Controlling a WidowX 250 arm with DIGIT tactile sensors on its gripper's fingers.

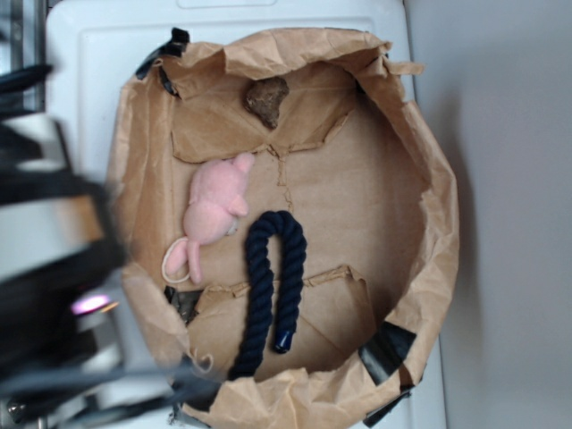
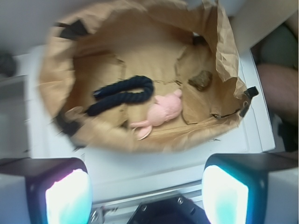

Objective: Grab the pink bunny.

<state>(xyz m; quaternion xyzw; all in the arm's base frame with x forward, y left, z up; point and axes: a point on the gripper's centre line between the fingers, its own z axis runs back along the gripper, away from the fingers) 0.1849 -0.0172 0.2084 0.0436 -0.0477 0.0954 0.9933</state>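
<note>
Plush pink bunny (image 1: 214, 207) lies on the floor of a crumpled brown paper bag (image 1: 429, 179) whose walls are rolled down into a rim, the bag resting on a white surface (image 1: 98, 54). In the exterior view the bunny sits near the bag's left wall, its cream loop (image 1: 172, 264) at its lower end. Just beside it, toward the middle, a navy-blue rope (image 1: 273, 286) is bent into a narrow arch, close to the bunny without clearly touching it. A brown lump (image 1: 266, 98) rests near the far wall, well apart from both. The gripper (image 2: 147, 196) hangs outside the bag's rim, its two fingers (image 2: 67, 198) spread wide with nothing between them
</note>
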